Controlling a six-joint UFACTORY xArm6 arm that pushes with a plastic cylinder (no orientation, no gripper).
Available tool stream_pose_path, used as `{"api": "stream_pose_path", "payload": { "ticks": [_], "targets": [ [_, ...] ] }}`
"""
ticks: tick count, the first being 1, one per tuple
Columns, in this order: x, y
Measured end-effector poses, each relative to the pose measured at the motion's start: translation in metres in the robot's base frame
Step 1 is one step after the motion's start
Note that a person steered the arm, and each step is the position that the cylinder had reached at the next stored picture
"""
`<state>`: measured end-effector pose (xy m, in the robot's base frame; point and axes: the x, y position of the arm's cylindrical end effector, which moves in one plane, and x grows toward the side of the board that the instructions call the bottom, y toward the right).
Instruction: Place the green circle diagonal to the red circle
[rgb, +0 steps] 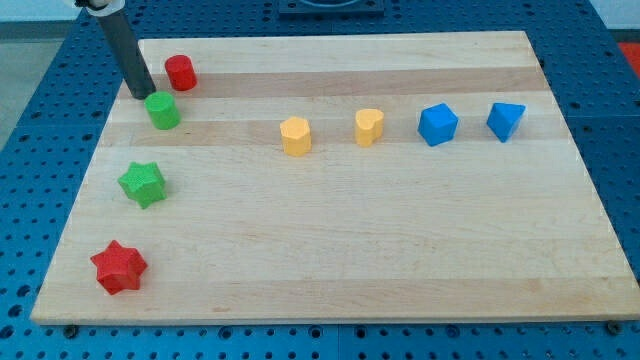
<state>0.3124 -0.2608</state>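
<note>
Right now my tip (143, 95) rests on the pale wooden board (330, 250) near its corner at the view's top left, the straight dark rod rising from it toward the view's top. No jaws exist on this rig — only the rod, so nothing spreads or pinches. The small green circle block (163, 111) sits just beside my tip, toward the view's lower right, so close that I cannot tell whether they touch. The small red circle block (180, 72) stands near my tip toward the view's upper right, and a narrow gap separates it from the green circle, which lies diagonally below and to the left of it.

Further from my tip toward the view's bottom lies the green star block (143, 184), and beyond it the red star block (119, 267). Well away to the view's right of my tip runs a row — a yellow hexagonal block (295, 136), a yellow heart-shaped block (369, 127), a blue angular block (438, 124), and a blue wedge-like block (506, 120)
</note>
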Motion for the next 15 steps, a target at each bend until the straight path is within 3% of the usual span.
{"api": "stream_pose_path", "payload": {
  "ticks": [1, 2, 7, 9, 10, 15],
  "targets": [
    [0.039, 0.019],
    [0.047, 0.024],
    [0.027, 0.080],
    [0.063, 0.121],
    [0.090, 0.124],
    [0.092, 0.053]
  ]
}}
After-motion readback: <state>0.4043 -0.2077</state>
